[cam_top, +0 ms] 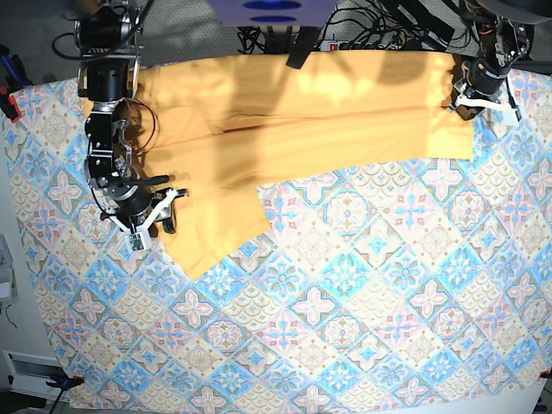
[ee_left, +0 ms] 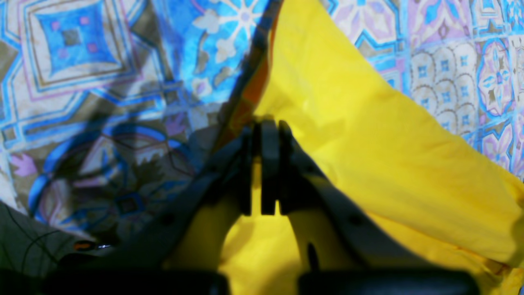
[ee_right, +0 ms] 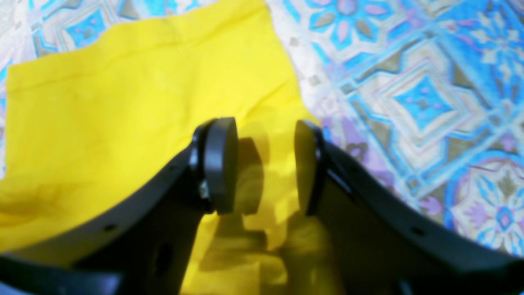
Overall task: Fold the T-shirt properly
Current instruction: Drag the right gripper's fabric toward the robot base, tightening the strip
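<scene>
Right arm point(cam_top: 110, 129): black, built of stacked blocky segments; thin dark cables loop beside it in the base view.
Right gripper point(ee_right: 265, 166): two black curved arms, each ending in a rounded disc-like pad; a small silvery screw sits at the base of one pad; small round holes run along both arms.
Right gripper mount: white bracket parts around the black body in the base view.
Left arm point(cam_top: 496, 43): black, with dark cables near its top.
Left gripper point(ee_left: 264, 164): black curved arms with flat upright pads; round screw holes along the arms; white bracket pieces in the base view.
Left wrist: an orange spot low beside thin black wires.
</scene>
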